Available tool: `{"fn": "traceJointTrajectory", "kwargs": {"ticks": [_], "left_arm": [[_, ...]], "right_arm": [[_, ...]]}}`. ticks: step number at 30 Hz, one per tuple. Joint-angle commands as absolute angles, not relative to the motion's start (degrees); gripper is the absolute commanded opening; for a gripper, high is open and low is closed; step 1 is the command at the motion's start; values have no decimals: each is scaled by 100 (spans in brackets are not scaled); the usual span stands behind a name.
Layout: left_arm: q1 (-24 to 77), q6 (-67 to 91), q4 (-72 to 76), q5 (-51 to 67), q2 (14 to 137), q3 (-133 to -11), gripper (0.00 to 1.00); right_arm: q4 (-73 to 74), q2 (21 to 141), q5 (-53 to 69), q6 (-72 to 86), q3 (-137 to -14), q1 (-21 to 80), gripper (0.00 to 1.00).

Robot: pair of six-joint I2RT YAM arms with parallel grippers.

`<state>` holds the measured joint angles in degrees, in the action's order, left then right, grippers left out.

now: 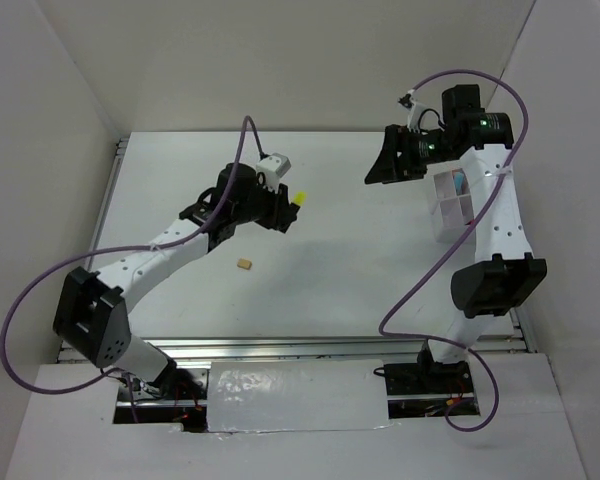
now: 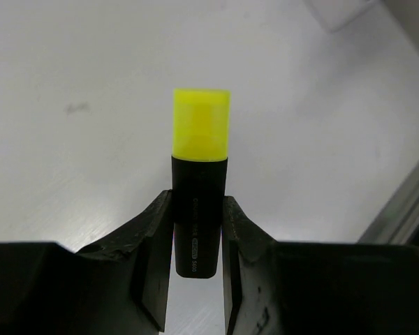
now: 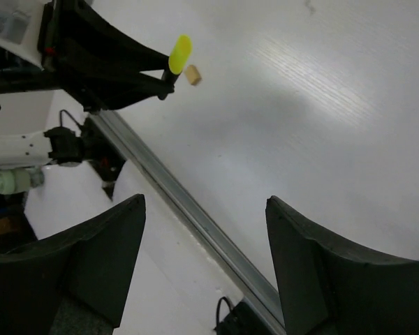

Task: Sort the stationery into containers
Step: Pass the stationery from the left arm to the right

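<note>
The left hand (image 2: 197,202) is clenched on the yellow highlighter's (image 2: 201,125) black end, held well left of the tray (image 1: 450,205) over the surface (image 1: 360,270), away from its edges. The right hand (image 3: 206,265), released and empty, is seen near the tray's far-left corner.

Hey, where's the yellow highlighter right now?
The yellow highlighter is clamped in the left gripper, left of centre in the top view, near the tan eraser.

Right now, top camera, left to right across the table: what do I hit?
tan eraser → yellow highlighter, gripped in the left hand → right hand, open → clear organiser tray
</note>
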<state>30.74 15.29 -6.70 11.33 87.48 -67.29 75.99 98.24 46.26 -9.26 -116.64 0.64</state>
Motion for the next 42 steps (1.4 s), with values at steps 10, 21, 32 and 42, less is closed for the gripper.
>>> {"fn": "traceJointTrajectory", "kwargs": {"ticks": [10,21,32,42], "left_arm": [[3436,1793,-624,1872,8481,-7628,0],[3656,1854,-694,1749,8490,-7840,0],[3735,1934,-685,1732,8552,-7928,0],[3727,1872,-826,1521,8561,-7945,41]], "right_arm": [[6514,10011,4775,606,-11796,1404,77],[6231,10424,4280,1107,-11848,1907,74],[6179,10468,4508,1116,-11681,1820,42],[6205,10266,4536,976,-11513,1548,0]]}}
